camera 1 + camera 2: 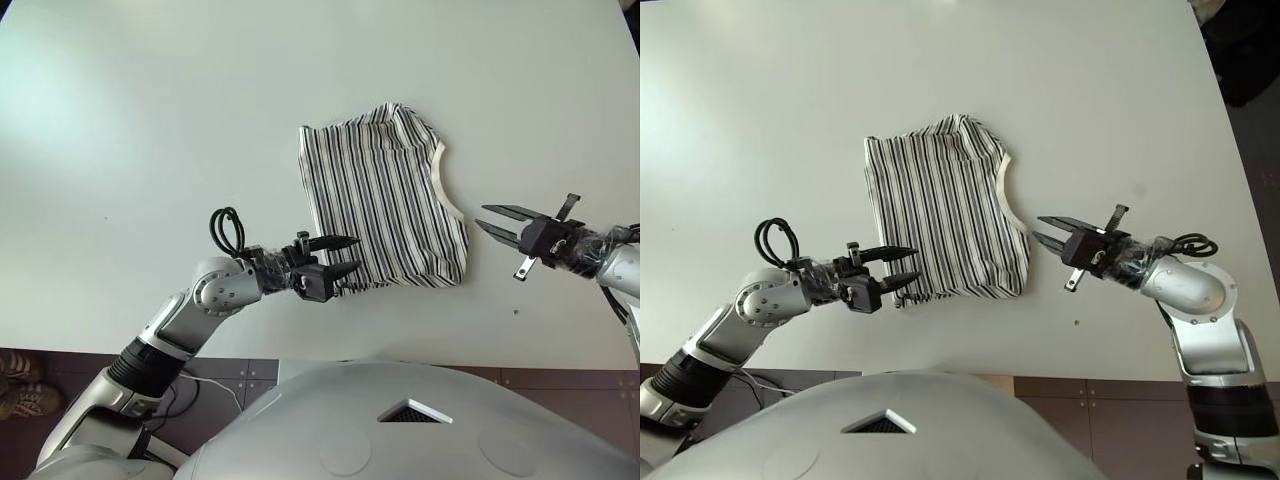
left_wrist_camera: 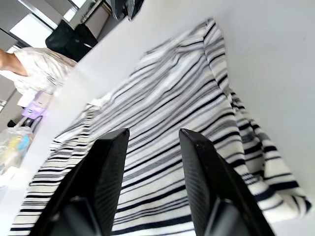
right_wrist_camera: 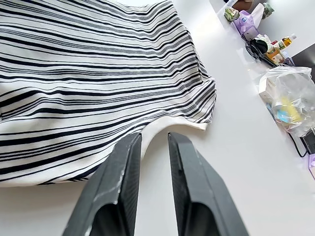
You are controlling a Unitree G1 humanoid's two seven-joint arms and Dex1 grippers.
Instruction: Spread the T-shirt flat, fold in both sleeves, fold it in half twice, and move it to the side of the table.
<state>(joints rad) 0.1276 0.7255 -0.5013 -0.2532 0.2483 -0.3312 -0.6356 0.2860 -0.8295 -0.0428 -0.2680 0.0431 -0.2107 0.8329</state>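
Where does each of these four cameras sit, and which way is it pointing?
Left eye view: on the head, facing forward and down at the table and striped T-shirt; left gripper and right gripper show.
Right eye view: beside it, same scene, same grippers.
Left wrist view: on the left wrist, facing along the open left gripper onto the T-shirt.
Right wrist view: on the right wrist, facing past the open right gripper toward the T-shirt's neckline.
Shared: all show the T-shirt.

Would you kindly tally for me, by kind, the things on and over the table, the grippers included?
T-shirt, striped black and white: 1
Grippers: 2, the left gripper and the right gripper, both open
Table, white: 1
Total: 4
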